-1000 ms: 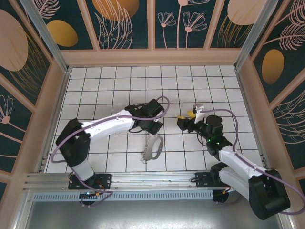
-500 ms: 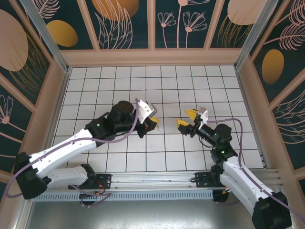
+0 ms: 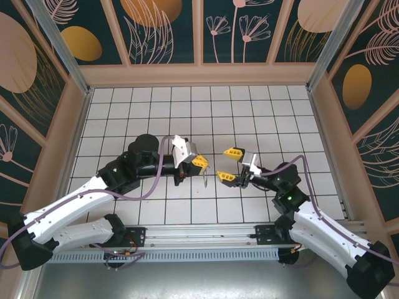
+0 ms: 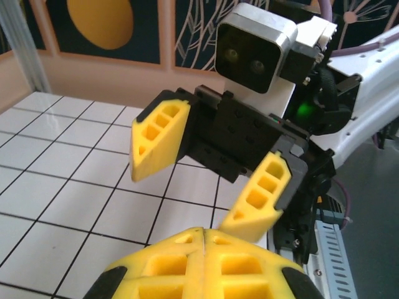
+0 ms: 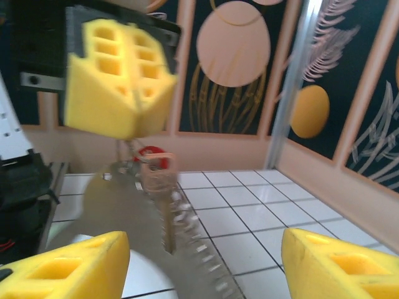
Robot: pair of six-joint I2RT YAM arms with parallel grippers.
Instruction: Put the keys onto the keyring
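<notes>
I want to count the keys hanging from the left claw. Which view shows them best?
The right wrist view: the keys hang close in front, under the shut left claw, though blurred. The top view gives a small silvery sliver. In the left wrist view the claw's own fingers hide them.

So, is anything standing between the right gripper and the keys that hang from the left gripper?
Nothing visible. The keys hang below the shut left gripper, and the open right gripper faces them across a bare gap.
</notes>
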